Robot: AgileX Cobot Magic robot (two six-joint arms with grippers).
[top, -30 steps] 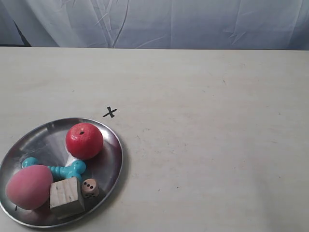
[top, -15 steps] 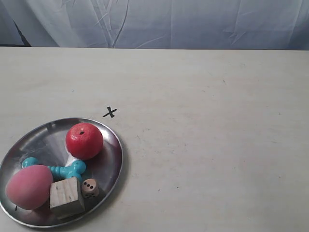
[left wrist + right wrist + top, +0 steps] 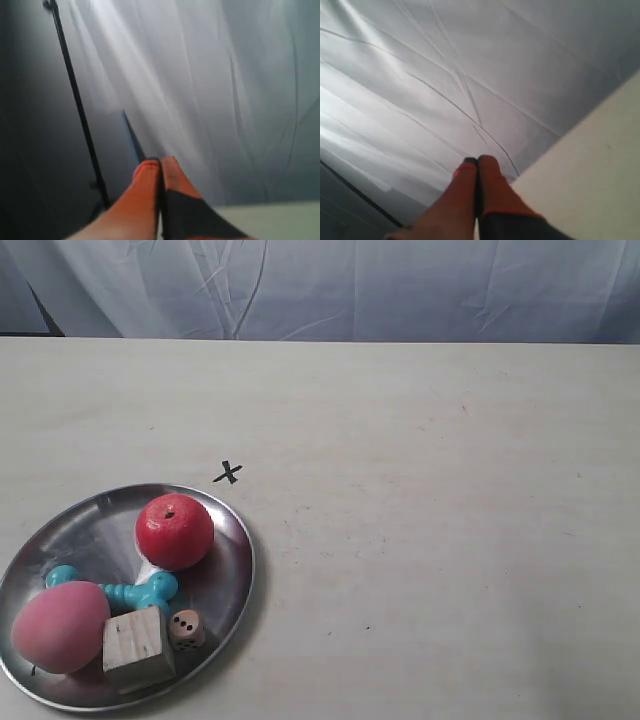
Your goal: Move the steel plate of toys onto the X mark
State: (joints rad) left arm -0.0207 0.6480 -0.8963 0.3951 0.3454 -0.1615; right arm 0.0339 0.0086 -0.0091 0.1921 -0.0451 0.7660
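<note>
Steel plate (image 3: 90,525): round, shiny, shallow rim, near hand-drawn X mark (image 3: 228,473), not touching.
We see left gripper (image 3: 161,162) and right gripper (image 3: 477,161), orange, pressed together; creased curtain (image 3: 470,60) beyond both.

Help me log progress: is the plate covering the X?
No, the X shows uncovered, lying just outside the rim of the plate.

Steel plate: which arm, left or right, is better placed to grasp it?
Cannot tell. Left gripper and right gripper both face the curtain, jaws shut; neither wrist view shows the steel plate, at the exterior view's lower left.
</note>
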